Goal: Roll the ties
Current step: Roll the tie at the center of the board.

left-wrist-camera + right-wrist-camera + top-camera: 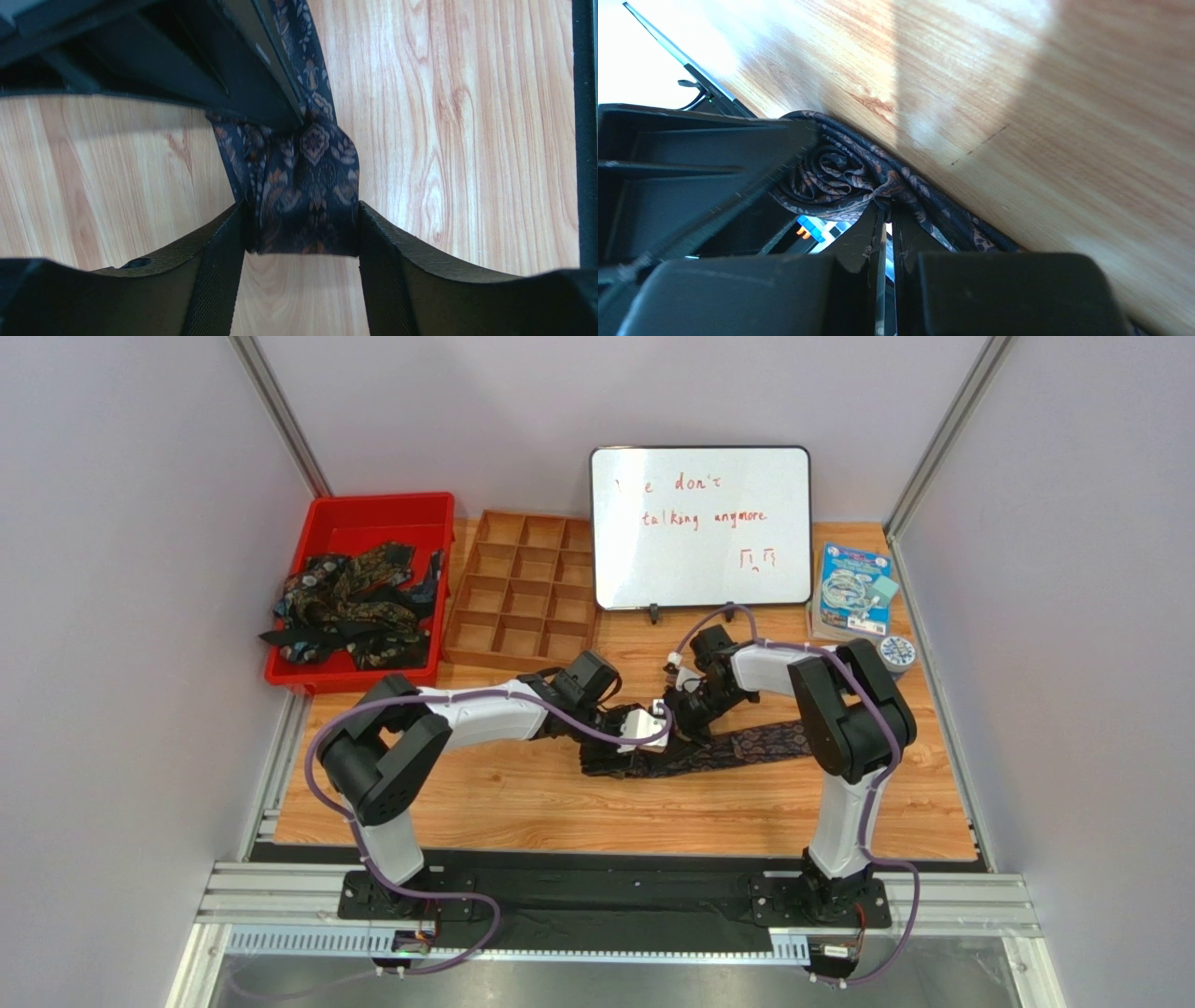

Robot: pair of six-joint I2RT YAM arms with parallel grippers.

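Pinching one tie (751,746) at its rolled end, right gripper only, left gripper (648,727) opening around it.
Top: its length runs rightward from both, nearer the right gripper; left wrist: fingers (210,280) straddle the roll just ahead; right wrist: fingertips (861,238) pressed on a fold.

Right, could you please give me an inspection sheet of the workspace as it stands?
Surface: wooden table, no damage seen.
Job's things: one tie across the centre, one end bunched; more ties heaped in a red bin.
Clutter: compartment tray, whiteboard, blue packet, small round object.
Grippers: left gripper, fingers touching both sides of the bunched end; right gripper pinching its fabric.
Cables: purple cables along both arms.
Surroundings: pale walls, metal rail at the near edge.
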